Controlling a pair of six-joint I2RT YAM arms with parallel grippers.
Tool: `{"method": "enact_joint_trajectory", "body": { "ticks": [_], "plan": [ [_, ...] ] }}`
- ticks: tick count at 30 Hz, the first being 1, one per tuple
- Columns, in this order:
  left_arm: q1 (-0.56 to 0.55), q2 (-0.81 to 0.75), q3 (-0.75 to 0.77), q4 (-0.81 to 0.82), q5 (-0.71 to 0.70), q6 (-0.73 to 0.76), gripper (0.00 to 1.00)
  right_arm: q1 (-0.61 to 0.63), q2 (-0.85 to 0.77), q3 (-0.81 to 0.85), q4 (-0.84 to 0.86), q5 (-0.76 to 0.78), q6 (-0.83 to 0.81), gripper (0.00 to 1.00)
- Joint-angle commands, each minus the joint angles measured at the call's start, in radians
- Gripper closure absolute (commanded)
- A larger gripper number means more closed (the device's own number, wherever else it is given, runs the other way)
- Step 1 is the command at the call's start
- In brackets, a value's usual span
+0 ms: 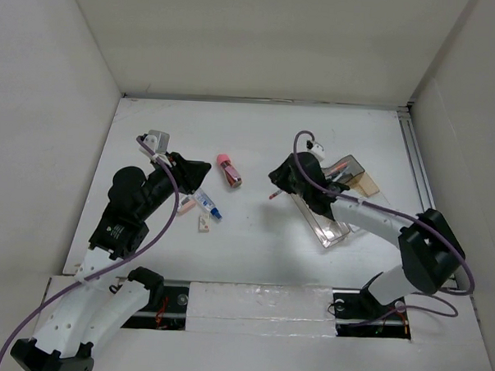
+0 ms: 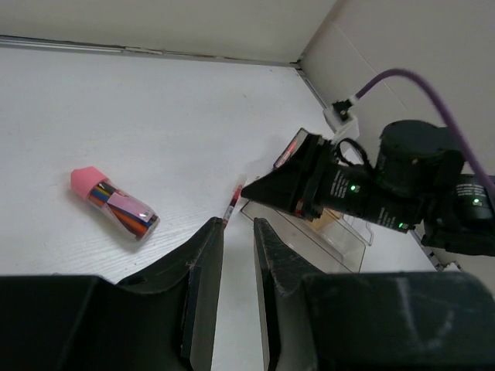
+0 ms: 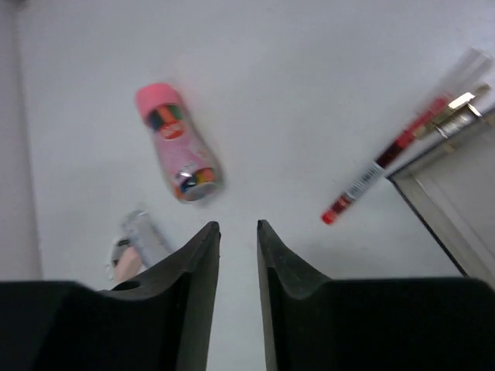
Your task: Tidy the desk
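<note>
No word, number or brand can be read anywhere. The pink-capped tube [image 3: 179, 141] carries a small red label mark, and the red pen [image 3: 387, 161] has a white band that may be a barcode at about its seven o'clock end; both are too blurred.

A pink-capped tube [image 1: 228, 170] is seen lying mid-counter [image 1: 258, 128], between the two arms; a clear tray [image 1: 332, 232] lies at the right.

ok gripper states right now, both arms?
Left gripper: nearly closed, narrow gap, holding nothing.
Right gripper: nearly closed, narrow gap, empty, above the desk.
</note>
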Motion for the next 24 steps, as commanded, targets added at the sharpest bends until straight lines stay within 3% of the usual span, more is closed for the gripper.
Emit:
{"method": "enact_joint_trajectory", "body": {
  "ticks": [1,3,7,24],
  "plan": [
    [0.005,-0.005,0.027,0.055,0.007,0.004,0.81,0.006,0.038,0.000,-0.143,0.118,-0.035,0.65],
    [0.005,-0.001,0.028,0.055,0.013,0.002,0.81,0.016,0.059,0.003,-0.160,0.124,-0.030,0.55],
    [0.005,-0.007,0.025,0.057,0.010,0.002,0.81,0.039,0.146,0.044,-0.203,0.146,-0.018,0.52],
    [0.005,-0.016,0.025,0.052,0.006,0.004,0.81,0.050,0.357,0.185,-0.270,0.222,0.024,0.58]
  ]
}}
